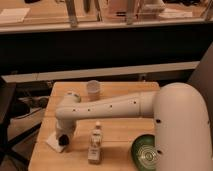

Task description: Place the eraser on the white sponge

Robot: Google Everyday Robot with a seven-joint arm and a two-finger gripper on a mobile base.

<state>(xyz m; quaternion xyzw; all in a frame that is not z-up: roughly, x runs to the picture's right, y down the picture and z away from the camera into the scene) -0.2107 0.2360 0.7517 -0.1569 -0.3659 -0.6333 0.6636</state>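
Observation:
The white sponge (53,142) lies flat at the table's front left, and only its left part shows. My gripper (63,141) hangs down from the white arm's wrist (67,107), right over the sponge's right edge. A small dark lump at the gripper's tip, just above the sponge, looks like the eraser (64,145). I cannot tell whether it is held or resting on the sponge.
A small upright whitish bottle (95,143) stands just right of the gripper. A pale round cup (93,90) stands at the back of the wooden table (117,137). A green bowl (144,153) sits front right, beside the robot's white body (180,130).

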